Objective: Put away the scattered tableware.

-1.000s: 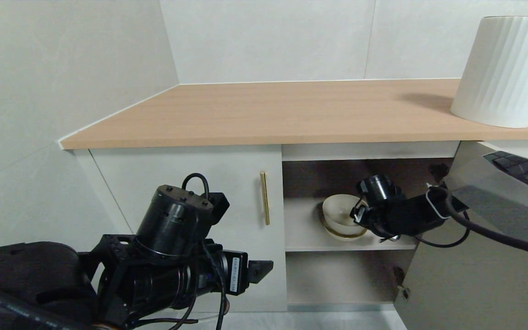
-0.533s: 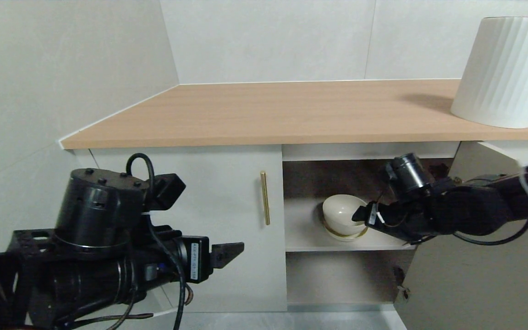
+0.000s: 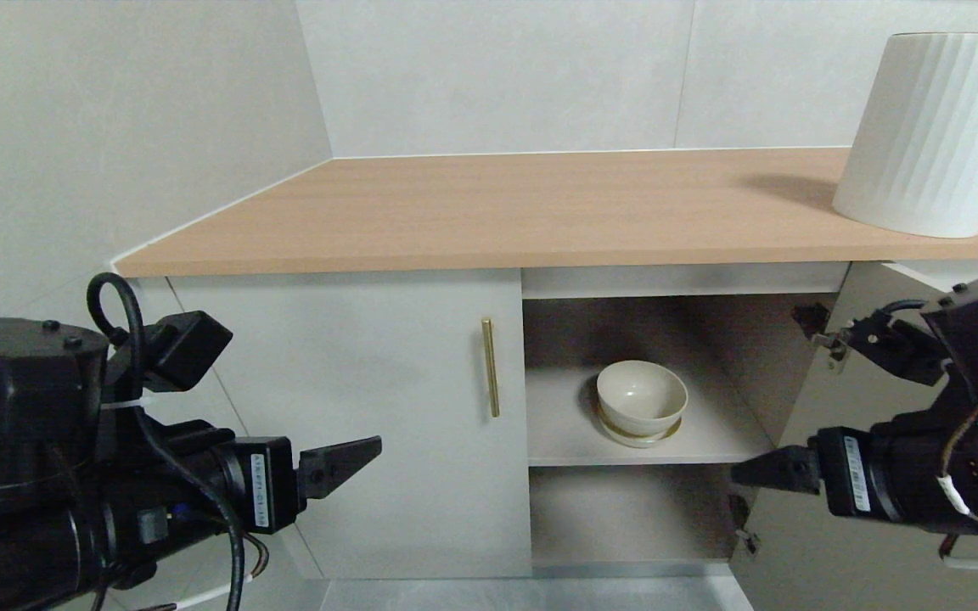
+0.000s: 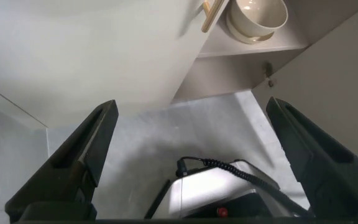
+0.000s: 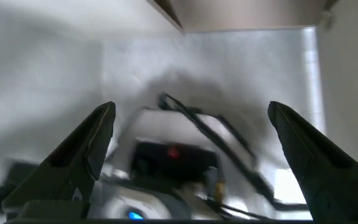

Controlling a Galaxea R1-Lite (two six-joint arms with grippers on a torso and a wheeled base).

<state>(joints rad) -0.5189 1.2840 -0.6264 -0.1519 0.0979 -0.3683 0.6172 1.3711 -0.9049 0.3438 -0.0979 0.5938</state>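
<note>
Cream bowl point(image 3: 642, 397) on cupboard shelf point(image 3: 564, 428) (wooden counter point(image 3: 497, 212) above, head view)

Wood counter point(image 3: 489, 212) above my left pincer point(image 3: 343, 462) and right pincer point(image 3: 765, 469). White ribbed cylinder point(image 3: 935, 127) on it, over right pincer. Brass handle point(image 3: 490, 367) between them, nearer left pincer.

The right gripper point(image 3: 752, 471), a second ago at the rim of the bowl point(image 3: 642, 397) on the cabinet's upper shelf point(image 3: 557, 424), is now drawn back out of the cabinet. It hangs before the open door point(image 3: 795, 560) at the opening's right edge, clear of the bowl. The left gripper point(image 3: 353, 454) retreats too, sliding across the closed door point(image 3: 353, 356) from its handle side toward its left edge.
</note>
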